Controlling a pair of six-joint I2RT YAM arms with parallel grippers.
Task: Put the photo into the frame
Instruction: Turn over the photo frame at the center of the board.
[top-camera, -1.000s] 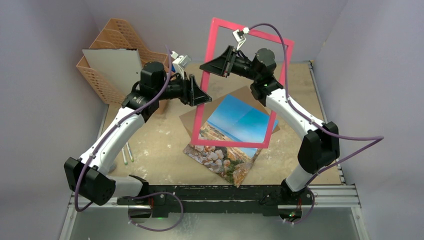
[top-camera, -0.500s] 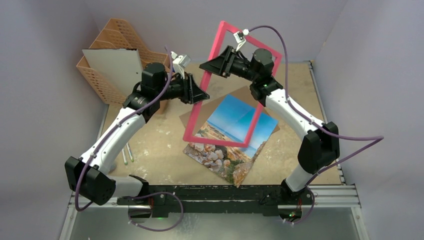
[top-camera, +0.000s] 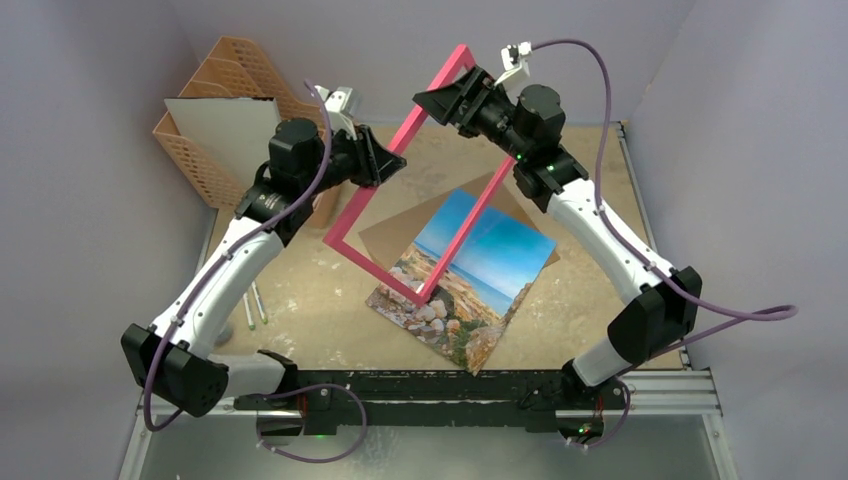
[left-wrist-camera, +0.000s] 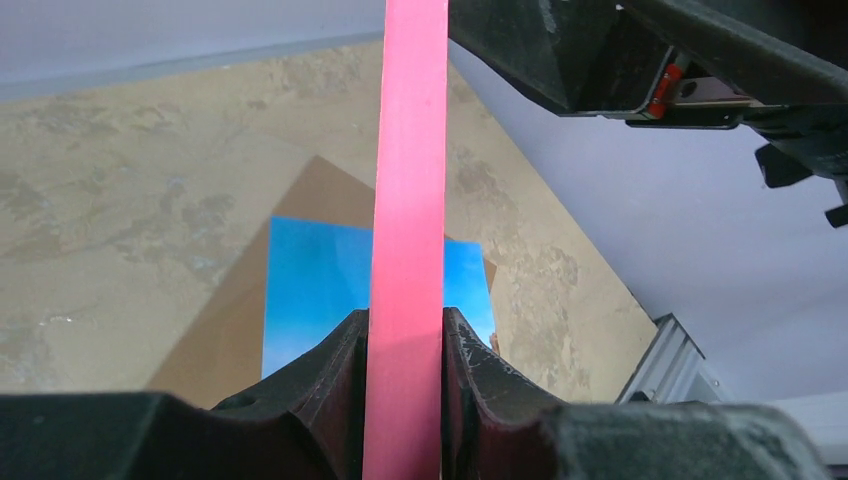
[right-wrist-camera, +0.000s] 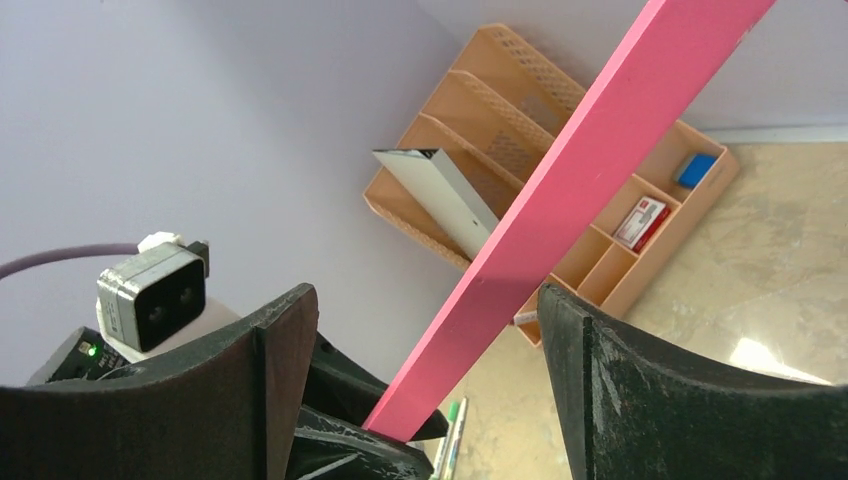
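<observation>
We see the frame lifted off the table and strongly tilted, with one corner high near the back wall and the opposite corner low over the photo. The left gripper is clamped on the frame's left side. In the left wrist view both fingers press against the pink bar, one on each face, with no gap. The right gripper is at the high end of the frame, and its jaws stand wide apart. In the right wrist view the pink bar passes diagonally between the two fingers. It shows a clear gap to the left finger, but we cannot tell whether it touches the right one, so we take this gripper as released. The photo lies flat on the table, in front of the arms and a little to the right. It rests on a brown backing board, which shows beyond its far edge. Part of the photo is seen through the frame's opening. An orange organiser stands at the back left corner.
</observation>
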